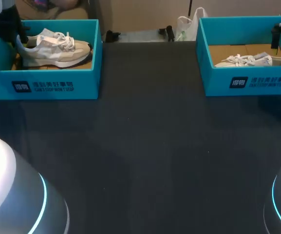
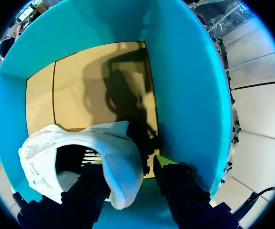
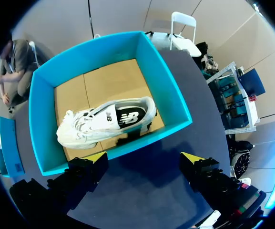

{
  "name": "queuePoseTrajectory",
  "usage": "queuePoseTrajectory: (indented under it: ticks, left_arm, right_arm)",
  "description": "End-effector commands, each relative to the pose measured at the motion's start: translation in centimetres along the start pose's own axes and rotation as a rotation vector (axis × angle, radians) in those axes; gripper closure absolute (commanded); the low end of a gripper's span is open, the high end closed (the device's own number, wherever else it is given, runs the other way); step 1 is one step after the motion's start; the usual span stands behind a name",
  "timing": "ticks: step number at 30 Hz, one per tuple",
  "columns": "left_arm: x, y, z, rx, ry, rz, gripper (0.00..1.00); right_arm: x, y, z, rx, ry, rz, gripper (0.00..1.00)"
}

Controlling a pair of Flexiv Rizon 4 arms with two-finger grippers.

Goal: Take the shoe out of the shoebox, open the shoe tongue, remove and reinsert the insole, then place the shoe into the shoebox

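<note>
Two teal boxes stand at the far corners of the dark surface (image 1: 145,146), well apart, with a wide bare stretch between them. The left box (image 1: 57,83) holds a pale shoe (image 1: 55,48) lying on its sole along the box, laces up, heel toward the outer end wall. The right box (image 1: 257,83) holds a second shoe (image 1: 254,60), standing on its sole on the brown cardboard floor, its dark lining facing up in the right wrist view.

The left box's walls hem the left hand (image 2: 129,162) in – the end wall rises close beside one finger, and the heel fills the space ahead. This hand is down inside the box at the heel. Its fingers are spread with the heel collar between them: one finger (image 2: 87,188) sits at the shoe's mouth against the collar, while the other (image 2: 175,183) is outside the heel with a thin dark gap showing, so it does not pinch the shoe.

The right hand (image 3: 144,156) hangs high above the surface, on the near side of the right box and pointing down – its fingers are spread wide and hold nothing. The box's near wall lies between it and the shoe inside
</note>
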State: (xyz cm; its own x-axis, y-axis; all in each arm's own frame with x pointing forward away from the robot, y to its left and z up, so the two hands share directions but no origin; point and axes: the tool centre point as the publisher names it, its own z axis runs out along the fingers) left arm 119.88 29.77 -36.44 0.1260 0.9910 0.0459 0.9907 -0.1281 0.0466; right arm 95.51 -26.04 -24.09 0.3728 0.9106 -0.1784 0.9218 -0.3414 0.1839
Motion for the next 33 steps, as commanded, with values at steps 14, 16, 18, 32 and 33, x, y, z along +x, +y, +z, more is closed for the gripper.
queuePoseTrajectory:
  ticks: [14, 16, 18, 32, 33]
  left_arm:
    - [0.1, 0.6, 0.8, 0.048, 0.015, 0.019, 1.00]
    - [0.2, 0.4, 0.3, 0.047, 0.020, 0.024, 1.00]
    - [0.3, 0.3, -0.2, 0.048, 0.028, 0.027, 1.00]
    - [0.9, -1.1, -10.2, 0.001, 0.047, -0.044, 1.00]
    - [0.8, -1.3, -11.0, 0.003, 0.050, -0.048, 1.00]
  right_arm:
    - [0.0, 0.0, 0.0, -0.001, 0.002, 0.000, 0.00]
    - [0.0, 0.0, 0.0, -0.001, 0.002, 0.000, 0.00]
    - [0.0, 0.0, 0.0, -0.001, 0.002, 0.000, 0.00]
    - [0.0, 0.0, 0.0, -0.001, 0.002, 0.000, 0.00]
    - [0.0, 0.0, 0.0, -0.001, 0.002, 0.000, 0.00]
